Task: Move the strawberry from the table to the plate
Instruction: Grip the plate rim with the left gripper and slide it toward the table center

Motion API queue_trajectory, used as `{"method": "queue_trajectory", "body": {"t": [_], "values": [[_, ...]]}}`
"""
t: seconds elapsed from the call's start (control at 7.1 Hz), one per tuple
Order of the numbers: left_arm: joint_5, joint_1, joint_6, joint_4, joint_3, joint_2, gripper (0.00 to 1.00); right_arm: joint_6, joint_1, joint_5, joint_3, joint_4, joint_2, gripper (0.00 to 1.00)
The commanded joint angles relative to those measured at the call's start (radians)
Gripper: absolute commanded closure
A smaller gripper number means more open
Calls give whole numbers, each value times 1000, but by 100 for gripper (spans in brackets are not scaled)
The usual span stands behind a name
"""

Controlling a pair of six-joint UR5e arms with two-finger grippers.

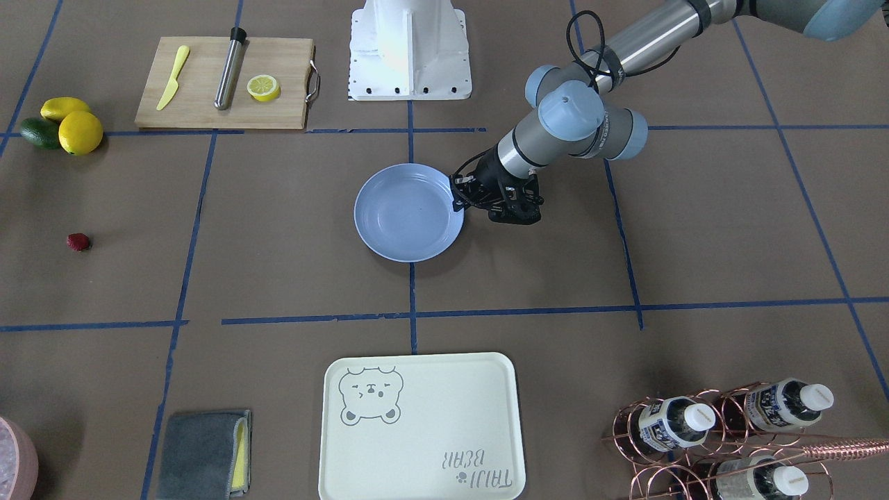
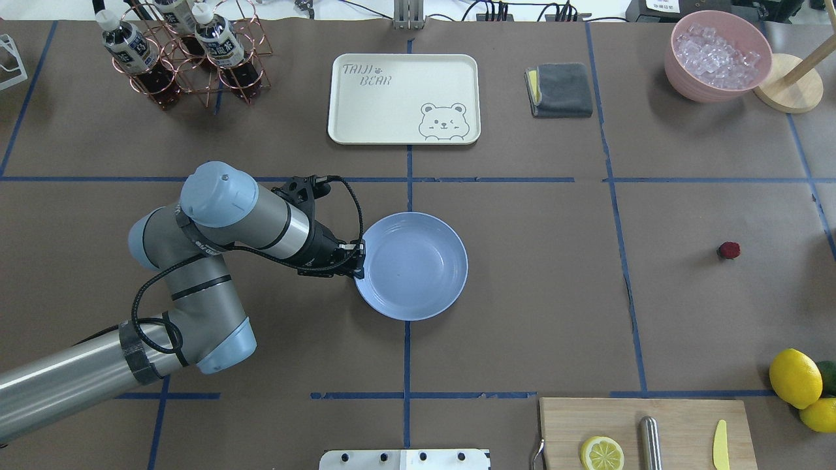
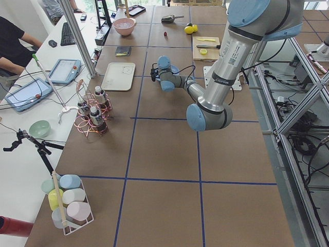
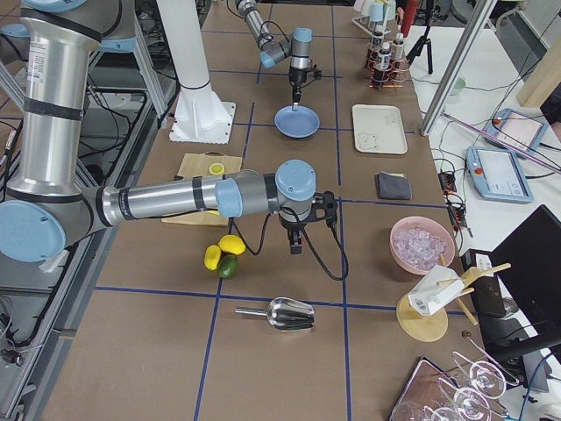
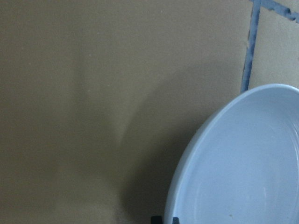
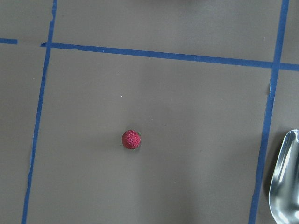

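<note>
The strawberry [image 1: 78, 242] [image 2: 728, 250], small and dark red, lies alone on the brown-paper table [image 2: 535, 294] far to the robot's right. It sits near the middle of the right wrist view [image 6: 131, 139]. The light-blue plate [image 1: 408, 212] [image 2: 415, 264] is at the table's centre and holds nothing. My left gripper [image 1: 460, 198] [image 2: 357, 260] is at the plate's rim, its fingertips [image 5: 158, 219] shut on the edge. My right gripper [image 4: 296, 244] hangs over the table near the lemons. It shows only in the exterior right view, and it is open.
A cutting board [image 1: 201, 104] carries a lemon half, a yellow knife and a metal cylinder. Two lemons and an avocado [image 1: 39, 132] lie beside it. A cream bear tray [image 1: 420, 444], a bottle rack [image 1: 722, 430], a grey cloth [image 1: 201, 455], an ice bowl [image 2: 718, 55] and a metal scoop [image 6: 286, 186] are around.
</note>
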Motion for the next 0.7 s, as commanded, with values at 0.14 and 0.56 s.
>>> {"method": "queue_trajectory", "body": {"t": [0.14, 0.56], "values": [[86, 32, 2, -38, 10, 7, 20, 0, -2, 0, 0, 0, 2, 0], [93, -14, -8, -31, -83, 34, 10, 82, -144, -32, -18, 56, 17, 0]]}}
